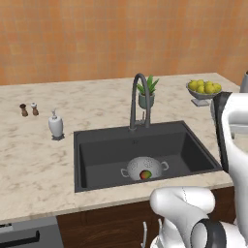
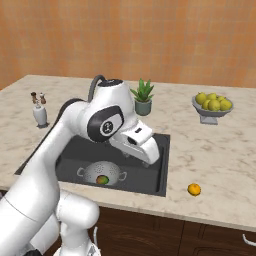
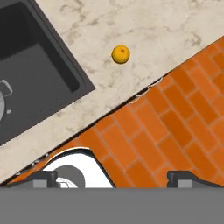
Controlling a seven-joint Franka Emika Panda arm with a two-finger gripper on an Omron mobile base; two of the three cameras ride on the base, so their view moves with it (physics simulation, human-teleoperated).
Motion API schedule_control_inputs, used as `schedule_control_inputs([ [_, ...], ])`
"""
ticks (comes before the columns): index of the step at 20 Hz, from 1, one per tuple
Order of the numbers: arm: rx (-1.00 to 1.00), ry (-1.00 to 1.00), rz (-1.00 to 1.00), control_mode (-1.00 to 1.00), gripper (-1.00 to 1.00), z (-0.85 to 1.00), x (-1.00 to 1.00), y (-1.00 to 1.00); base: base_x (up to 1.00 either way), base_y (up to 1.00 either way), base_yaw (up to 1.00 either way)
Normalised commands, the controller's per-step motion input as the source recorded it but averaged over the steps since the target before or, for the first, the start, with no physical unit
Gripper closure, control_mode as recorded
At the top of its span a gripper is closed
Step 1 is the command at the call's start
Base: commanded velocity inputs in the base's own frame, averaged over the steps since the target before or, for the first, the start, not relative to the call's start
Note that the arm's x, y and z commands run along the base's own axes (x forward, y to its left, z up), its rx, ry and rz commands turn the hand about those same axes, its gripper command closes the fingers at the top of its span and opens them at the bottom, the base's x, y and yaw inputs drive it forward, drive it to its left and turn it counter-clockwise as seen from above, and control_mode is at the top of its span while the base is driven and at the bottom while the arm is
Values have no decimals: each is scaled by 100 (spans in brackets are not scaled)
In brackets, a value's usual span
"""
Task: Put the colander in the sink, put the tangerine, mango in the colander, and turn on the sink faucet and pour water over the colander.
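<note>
Where marble counter [image 2: 220, 165] ends, brick floor [image 3: 175, 131] begins.

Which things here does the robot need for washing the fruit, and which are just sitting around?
Needed: colander in the sink, mango inside it, tangerine on the counter, sink faucet, open gripper.

Just sitting: potted plant, fruit dish, soap bottle, shakers.

Kitchen: marble counter [image 1: 34, 160], sink [image 1: 97, 160], faucet [image 1: 138, 97].

So the perforated grey colander [image 1: 144, 169] sat in the dark sink [image 1: 97, 155] with the red-green mango [image 1: 145, 174] inside; the tangerine [image 2: 194, 189] lay on the worktop [image 2: 220, 165] beside the basin, and the gooseneck faucet [image 1: 137, 97] arched behind.
</note>
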Motion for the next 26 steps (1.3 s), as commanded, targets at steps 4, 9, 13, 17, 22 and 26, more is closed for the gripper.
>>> schedule_control_inputs([
  [4, 18, -1, 8, -100, -100, -40, -2, -69, 0, 0, 0],
  [9, 9, -2, 11, -100, -100, -30, 0, -48, 0, 0, 0],
  [13, 0, 0, 13, -100, -100, -23, 8, -8, 0, 0, 0],
  [17, 0, 0, 12, -100, -100, -30, 5, -13, 0, 0, 0],
  [22, 0, 0, 10, -100, -100, -31, 4, -23, 0, 0, 0],
  [26, 0, 0, 7, -100, -100, -29, 16, -21, 0, 0, 0],
])
